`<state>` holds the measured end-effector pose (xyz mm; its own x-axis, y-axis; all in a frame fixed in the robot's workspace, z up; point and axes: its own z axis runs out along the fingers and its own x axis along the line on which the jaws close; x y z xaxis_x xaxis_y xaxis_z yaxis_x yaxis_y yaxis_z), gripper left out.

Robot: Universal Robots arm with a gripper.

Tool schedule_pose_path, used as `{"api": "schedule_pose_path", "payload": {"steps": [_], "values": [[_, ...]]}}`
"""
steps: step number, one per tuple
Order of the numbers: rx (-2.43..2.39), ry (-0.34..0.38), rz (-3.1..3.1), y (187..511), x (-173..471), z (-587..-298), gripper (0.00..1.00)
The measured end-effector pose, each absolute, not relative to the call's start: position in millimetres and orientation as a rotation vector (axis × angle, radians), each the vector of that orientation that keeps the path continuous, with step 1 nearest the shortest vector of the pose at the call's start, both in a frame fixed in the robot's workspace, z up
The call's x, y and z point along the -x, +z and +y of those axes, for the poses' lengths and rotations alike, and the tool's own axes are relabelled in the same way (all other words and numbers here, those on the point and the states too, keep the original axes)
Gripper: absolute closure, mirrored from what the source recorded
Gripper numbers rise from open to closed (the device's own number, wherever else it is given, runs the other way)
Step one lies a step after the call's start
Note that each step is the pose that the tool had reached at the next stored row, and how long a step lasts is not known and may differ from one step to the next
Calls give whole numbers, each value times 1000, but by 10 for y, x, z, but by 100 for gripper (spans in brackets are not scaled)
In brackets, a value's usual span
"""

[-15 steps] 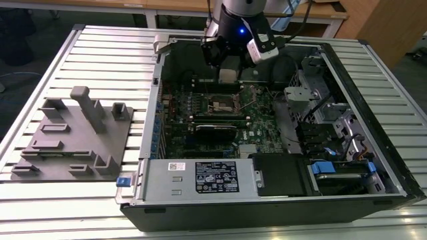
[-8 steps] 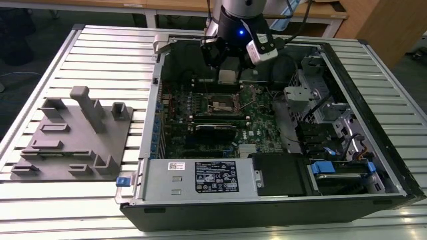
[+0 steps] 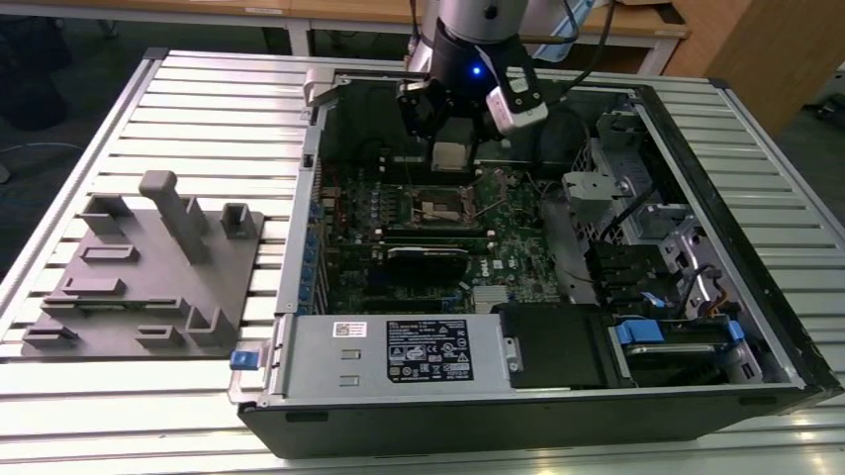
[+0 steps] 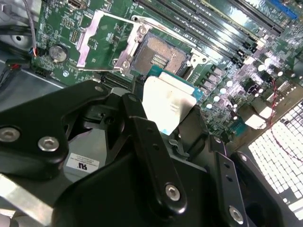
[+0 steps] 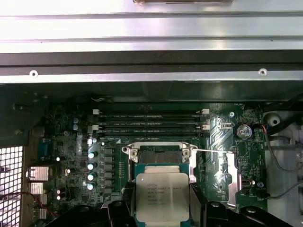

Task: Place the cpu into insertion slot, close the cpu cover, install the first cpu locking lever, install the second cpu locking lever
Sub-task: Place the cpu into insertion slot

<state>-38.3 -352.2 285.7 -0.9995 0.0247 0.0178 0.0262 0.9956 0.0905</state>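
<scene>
Quick status: the gripper (image 5: 162, 201) is clamped on the cpu (image 5: 162, 189), with black fingers (image 5: 122, 213) pinching two opposite edges. The chip's silver top faces the first wrist camera. The chip isn't seated, it's up in the air over the green motherboard (image 3: 509, 223). In the exterior view it sits at roughly 12 o'clock from the insertion slot (image 3: 442, 206), near it but clearly apart.

Both wrist views show the slot open and bare, a dark centre with a silvery rim. The cpu cover (image 4: 101, 40) is swung open, off to one side of the socket and joined to it at the socket's edge, so green board shows through its window. A thin wire lever (image 5: 213, 151) runs out from the socket's corner with nothing latched under it. Memory slots (image 5: 150, 120) run just beyond the socket.

All of this is inside an open computer case (image 3: 713, 327) on a slatted metal table (image 3: 198, 109). A grey plastic fixture (image 3: 145, 267) sits outside the case at about 9 o'clock from the slot.
</scene>
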Motion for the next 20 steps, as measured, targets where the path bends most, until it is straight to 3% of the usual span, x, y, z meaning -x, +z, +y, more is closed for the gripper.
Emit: {"api": "schedule_pose_path", "payload": {"steps": [20], "values": [[40,-142,-3122,2743,383,-3522,46]]}}
